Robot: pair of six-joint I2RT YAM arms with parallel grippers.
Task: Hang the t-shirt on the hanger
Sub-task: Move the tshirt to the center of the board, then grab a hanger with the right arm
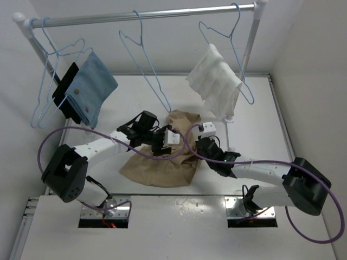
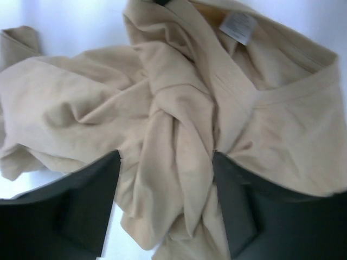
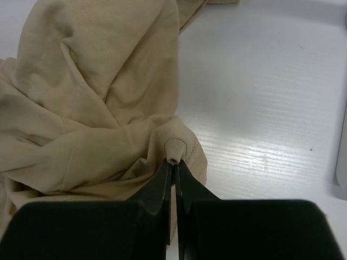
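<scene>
The tan t-shirt (image 1: 160,162) lies crumpled on the white table between the two arms. In the left wrist view the t-shirt (image 2: 179,108) shows its collar and white label (image 2: 238,27). My left gripper (image 1: 161,140) is open, its jaws standing on either side of a bunched fold (image 2: 166,157). My right gripper (image 1: 199,145) is shut on a small pinch of the t-shirt's edge (image 3: 174,149), low over the table. The bare light-blue hanger (image 1: 146,59) hangs from the middle of the rail, behind the shirt.
A rail (image 1: 162,13) on white posts spans the back. Two blue hangers with a blue folded cloth (image 1: 89,89) hang at the left. A hanger with white cloth (image 1: 214,76) hangs at the right. White walls stand close on both sides.
</scene>
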